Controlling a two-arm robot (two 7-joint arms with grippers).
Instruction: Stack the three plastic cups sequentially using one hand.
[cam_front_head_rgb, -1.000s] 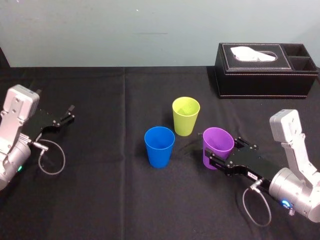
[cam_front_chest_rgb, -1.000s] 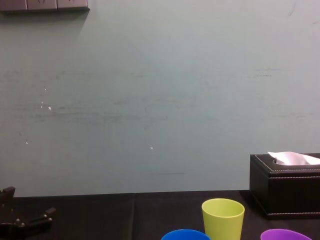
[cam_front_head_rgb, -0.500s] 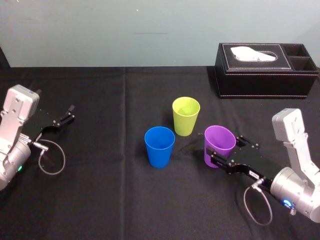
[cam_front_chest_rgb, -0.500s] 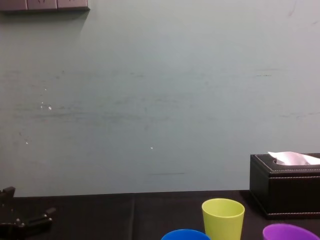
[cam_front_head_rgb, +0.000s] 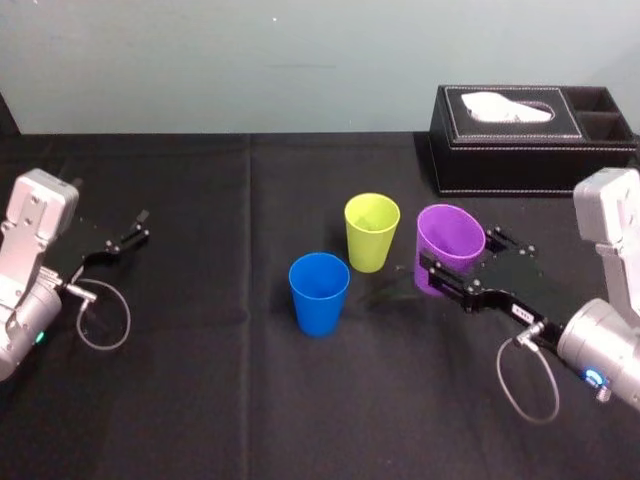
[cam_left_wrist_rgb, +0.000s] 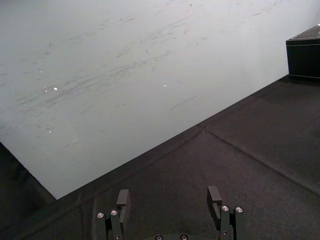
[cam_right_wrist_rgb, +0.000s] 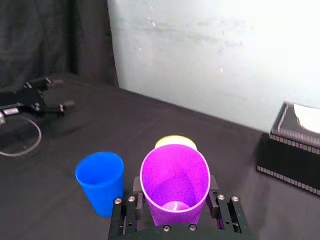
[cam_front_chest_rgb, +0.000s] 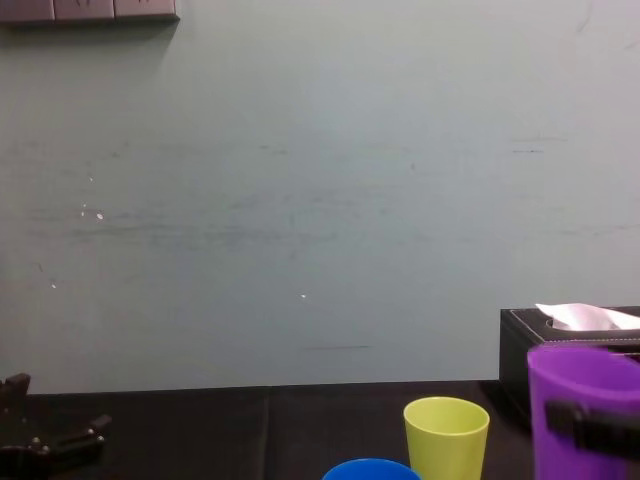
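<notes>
The purple cup (cam_front_head_rgb: 448, 245) has come up off the black cloth (cam_front_head_rgb: 200, 380) since a moment ago and now hangs higher, just to the right of the yellow-green cup (cam_front_head_rgb: 371, 232). In the chest view its rim sits above the yellow-green one. The right gripper (cam_front_head_rgb: 460, 252) is clamped on it, one finger on each side of its middle, mouth upward and leaning a little. Seen from the right wrist, the inside is empty.

The yellow-green cup and the blue cup (cam_front_head_rgb: 319, 293) stand upright on the cloth, apart from each other and both empty, the blue one nearer and to the left.

The black tissue box (cam_front_head_rgb: 530, 140) sits behind on the right, white tissue poking from its top. The left gripper (cam_front_head_rgb: 125, 240) rests far left, fingers apart, holding nothing.
</notes>
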